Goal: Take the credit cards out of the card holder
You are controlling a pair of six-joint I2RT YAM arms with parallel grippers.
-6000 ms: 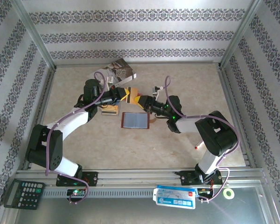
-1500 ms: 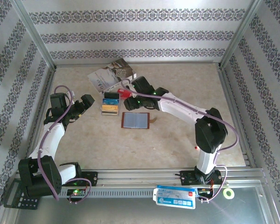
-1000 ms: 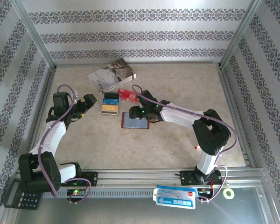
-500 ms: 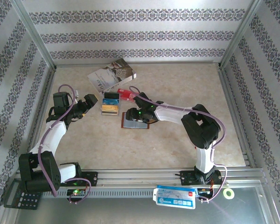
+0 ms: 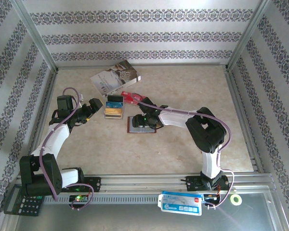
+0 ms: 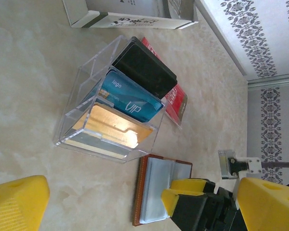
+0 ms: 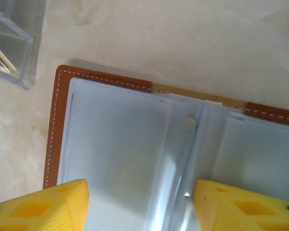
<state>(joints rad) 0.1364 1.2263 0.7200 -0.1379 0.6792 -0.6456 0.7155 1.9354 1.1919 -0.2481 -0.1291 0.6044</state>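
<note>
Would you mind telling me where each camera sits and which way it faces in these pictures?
Top external: above and behind the bases, looking down at the table; left arm and right arm show whole.
Left wrist: low over the table's left, facing rightward at the card stand and holder; left fingers at the bottom corners.
Right wrist: close above the open holder, facing straight down; right fingers at the bottom edge.
Shared: all three show the holder and the card stand.
</note>
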